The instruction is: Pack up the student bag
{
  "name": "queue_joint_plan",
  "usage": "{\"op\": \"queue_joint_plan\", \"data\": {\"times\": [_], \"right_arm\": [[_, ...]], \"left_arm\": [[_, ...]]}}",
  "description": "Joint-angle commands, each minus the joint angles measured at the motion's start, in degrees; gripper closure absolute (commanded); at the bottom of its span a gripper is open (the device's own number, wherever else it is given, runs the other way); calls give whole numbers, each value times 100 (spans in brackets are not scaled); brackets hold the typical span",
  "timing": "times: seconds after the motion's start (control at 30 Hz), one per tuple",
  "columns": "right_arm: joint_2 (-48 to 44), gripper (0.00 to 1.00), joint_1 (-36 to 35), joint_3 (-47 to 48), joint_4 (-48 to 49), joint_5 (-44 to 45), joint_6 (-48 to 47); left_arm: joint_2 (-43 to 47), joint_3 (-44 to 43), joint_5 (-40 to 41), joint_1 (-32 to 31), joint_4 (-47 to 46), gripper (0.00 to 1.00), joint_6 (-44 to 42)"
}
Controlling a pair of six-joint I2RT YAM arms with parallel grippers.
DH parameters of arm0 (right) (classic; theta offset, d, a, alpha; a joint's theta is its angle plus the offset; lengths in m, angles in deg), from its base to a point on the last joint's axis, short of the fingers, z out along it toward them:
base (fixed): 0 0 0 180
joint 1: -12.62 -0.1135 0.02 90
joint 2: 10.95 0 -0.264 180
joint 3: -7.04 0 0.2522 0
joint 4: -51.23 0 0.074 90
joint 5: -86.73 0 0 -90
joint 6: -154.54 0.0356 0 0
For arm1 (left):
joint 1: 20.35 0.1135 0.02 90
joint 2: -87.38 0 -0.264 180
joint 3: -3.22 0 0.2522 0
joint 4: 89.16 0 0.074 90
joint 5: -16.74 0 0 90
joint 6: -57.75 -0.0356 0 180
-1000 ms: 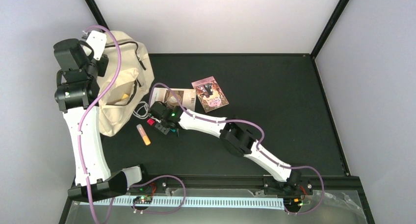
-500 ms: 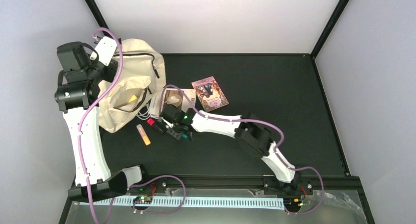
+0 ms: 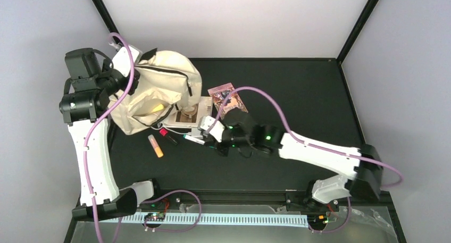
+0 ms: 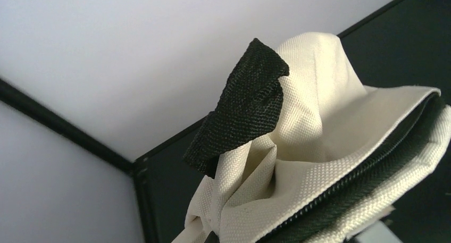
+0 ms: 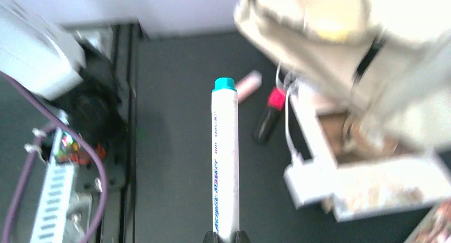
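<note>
Right claw: pinched shut on one white marker, teal cap leading, above the worktop near its middle. Left claw: clamped on the bag, hoisting it by the top at the rear left corner, mouth gaping toward the marker. Likely step: carrying the marker in. Best done cap-first through the zip opening, letting go only once well inside, mouth held wide. Counted: one bag, one marker, one orange highlighter, one red-capped stick, one box, one booklet, one white cable, one yellow item inside the bag.
</note>
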Motion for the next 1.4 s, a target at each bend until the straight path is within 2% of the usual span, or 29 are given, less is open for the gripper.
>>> {"op": "queue_joint_plan", "data": {"times": [0.0, 0.1, 0.2, 0.33, 0.43, 0.57, 0.73, 0.9, 1.03, 1.13, 1.27, 1.37], "right_arm": [[-684, 99, 26, -96, 1758, -687, -881], [-346, 99, 26, 522, 2231, -962, -1235], [215, 99, 26, 1181, 2327, -1087, -1543], [1056, 99, 28, 1955, 1950, -961, -2044], [1534, 99, 20, 2421, 1354, -448, -2461], [1641, 99, 26, 2389, 965, 192, -2645], [1458, 99, 27, 2357, 701, 87, -2404], [1244, 94, 30, 2571, 573, -178, -1971], [1321, 75, 25, 3004, 289, 22, -1302], [1550, 56, 26, 2961, 405, 300, -405], [2178, 44, 12, 2962, 339, 453, 613], [2716, 37, -37, 3228, 147, 594, 948]], "left_arm": [[96, -712, -1356, -271, 310, 98, 219], [76, -1017, -1756, -573, 710, 98, 421], [87, -1165, -1775, -879, 872, 98, 582], [80, -1226, -1622, -1038, 898, 98, 678], [67, -1251, -1558, -1067, 891, 98, 696], [39, -1274, -1603, -1072, 859, 98, 815], [-56, -1213, -1647, -1069, 736, 98, 1101], [-148, -1266, -606, -1072, 307, 98, 1497], [-167, -1380, 1048, -1057, -225, 99, 1518], [-251, -1557, 2224, -934, -516, 98, 1272], [-314, -1757, 3048, -729, -843, 98, 913], [-334, -2027, 3450, -601, -960, 98, 697]]}}
